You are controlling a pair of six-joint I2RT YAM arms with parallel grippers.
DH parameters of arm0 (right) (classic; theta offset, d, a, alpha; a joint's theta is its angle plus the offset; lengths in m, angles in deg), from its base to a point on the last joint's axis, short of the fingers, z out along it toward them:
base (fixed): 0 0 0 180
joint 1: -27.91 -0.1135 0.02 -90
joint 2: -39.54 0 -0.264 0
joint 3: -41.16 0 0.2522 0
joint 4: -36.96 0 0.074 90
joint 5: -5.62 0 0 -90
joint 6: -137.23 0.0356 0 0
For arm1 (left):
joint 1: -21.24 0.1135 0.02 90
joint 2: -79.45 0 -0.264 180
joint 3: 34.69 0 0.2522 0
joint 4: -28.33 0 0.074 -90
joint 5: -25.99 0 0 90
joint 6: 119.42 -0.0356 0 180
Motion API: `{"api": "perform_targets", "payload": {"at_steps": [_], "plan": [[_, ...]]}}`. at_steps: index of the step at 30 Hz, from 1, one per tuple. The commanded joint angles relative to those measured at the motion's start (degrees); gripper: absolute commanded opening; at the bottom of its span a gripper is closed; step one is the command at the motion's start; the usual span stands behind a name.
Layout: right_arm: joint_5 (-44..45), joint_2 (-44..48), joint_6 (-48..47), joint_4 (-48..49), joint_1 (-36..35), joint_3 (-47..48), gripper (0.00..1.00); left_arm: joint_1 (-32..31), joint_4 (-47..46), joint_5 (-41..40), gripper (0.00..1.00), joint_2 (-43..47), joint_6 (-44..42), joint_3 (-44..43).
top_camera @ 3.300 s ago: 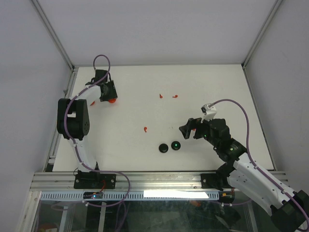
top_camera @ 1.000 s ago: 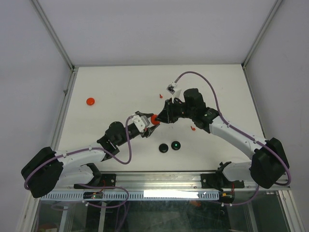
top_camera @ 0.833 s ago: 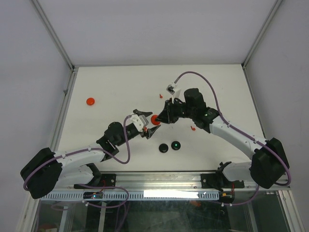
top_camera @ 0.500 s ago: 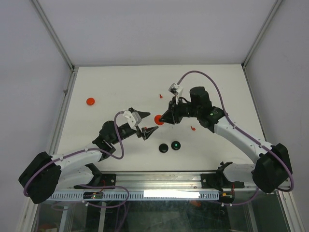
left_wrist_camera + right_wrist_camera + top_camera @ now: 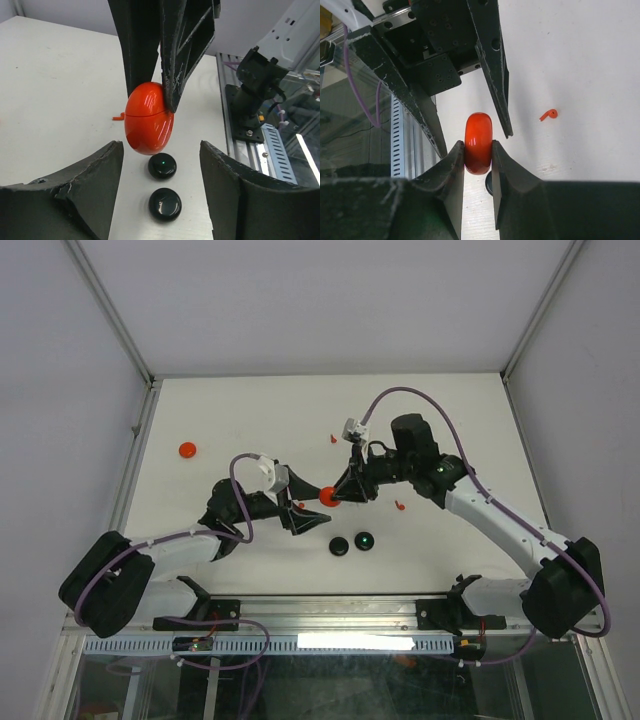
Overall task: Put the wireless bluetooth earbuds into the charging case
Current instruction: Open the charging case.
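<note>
My right gripper (image 5: 335, 495) is shut on a red round charging case (image 5: 326, 496), held on edge above the table. In the right wrist view its two fingers clamp the flat faces of the case (image 5: 478, 142). My left gripper (image 5: 304, 502) faces the case from the left, open, its fingers (image 5: 85, 185) apart and empty. The case (image 5: 149, 120) hangs just beyond them. Tiny red earbuds lie loose on the table: one (image 5: 399, 505) to the right of the case, one (image 5: 331, 437) farther back, and one (image 5: 549, 114) in the right wrist view.
Two black discs (image 5: 340, 546) (image 5: 366, 539) lie near the front edge; the right one shows a green light. They sit below the case in the left wrist view (image 5: 162, 166) (image 5: 165, 204). Another red disc (image 5: 187, 450) rests at the far left.
The left gripper has moved in to the middle, let go of the red case and opened. The right gripper has risen and closed on the case.
</note>
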Motion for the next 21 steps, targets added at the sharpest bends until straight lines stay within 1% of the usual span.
{"api": "perform_targets", "payload": {"at_steps": [1, 9, 14, 18, 19, 21], "plan": [[-5.49, -0.29, -3.64, -0.43, 0.04, 3.16, 0.03, 1.60, -10.43, 7.84, 0.62, -1.59, 6.47, -2.23], [-7.08, -0.54, -4.45, -0.70, -0.30, 3.31, 0.03, 1.69, -10.47, 9.29, 0.56, -2.75, 8.20, -3.40], [-6.38, -0.72, -4.79, -1.02, -0.89, 3.63, 0.03, 1.68, -9.18, 9.90, 0.44, -3.76, 8.64, -4.59], [-5.70, -0.59, -5.29, -1.56, -1.19, 4.00, 0.03, 1.67, -8.54, 10.20, 0.30, -4.22, 8.79, -4.91], [-5.41, -0.49, -5.44, -1.76, -1.19, 4.11, 0.03, 1.68, -8.35, 10.24, 0.29, -4.29, 8.62, -4.92], [-4.84, -0.11, -5.75, -2.04, -1.21, 4.35, 0.03, 1.64, -7.73, 10.16, 0.29, -4.44, 8.24, -4.90]]}}
